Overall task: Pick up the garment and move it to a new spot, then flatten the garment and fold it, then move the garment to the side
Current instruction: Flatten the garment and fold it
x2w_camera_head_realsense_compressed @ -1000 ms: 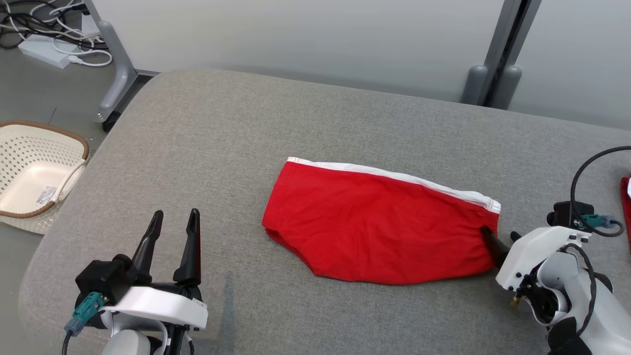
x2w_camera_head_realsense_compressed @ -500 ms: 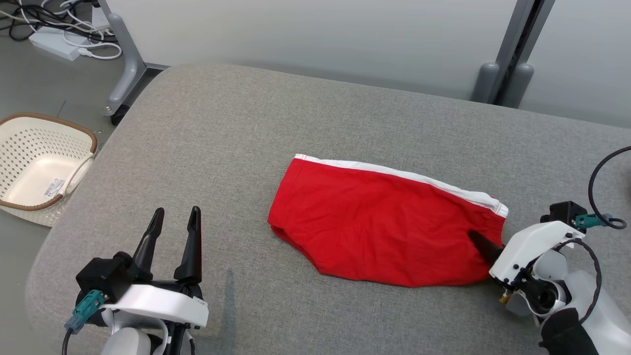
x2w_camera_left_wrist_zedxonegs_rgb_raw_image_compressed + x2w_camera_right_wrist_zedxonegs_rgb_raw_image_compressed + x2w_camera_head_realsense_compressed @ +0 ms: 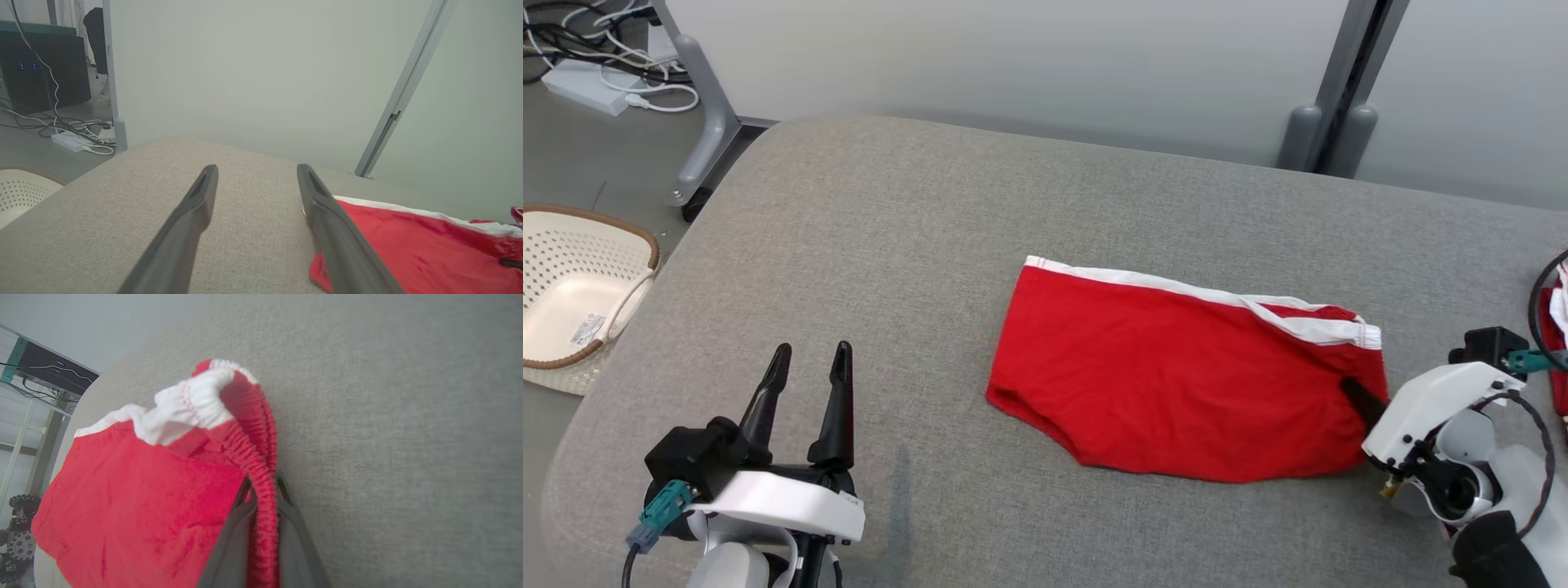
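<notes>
The garment (image 3: 1176, 384) is a pair of red shorts with a white waistband, lying on the grey padded table (image 3: 915, 245). My right gripper (image 3: 1349, 387) is at its right end, shut on the garment's red gathered edge (image 3: 263, 498), which stands pinched between the two fingers. The white waistband corner (image 3: 192, 404) is bunched and lifted beside that edge. Well left of the garment, at the table's near left, my left gripper (image 3: 809, 367) stands open with nothing between its fingers (image 3: 196, 212); the garment (image 3: 408, 245) lies to its right.
A cream perforated basket (image 3: 572, 286) sits on the floor off the table's left edge. Cables and a power strip (image 3: 588, 73) lie on the floor at the far left. A grey post (image 3: 1339, 90) rises behind the table. Another red cloth (image 3: 1558, 343) shows at the right edge.
My right gripper has shut on the garment's right edge, which now bunches and lifts a little at the waistband corner. The head view has shifted. My left gripper has not moved.
</notes>
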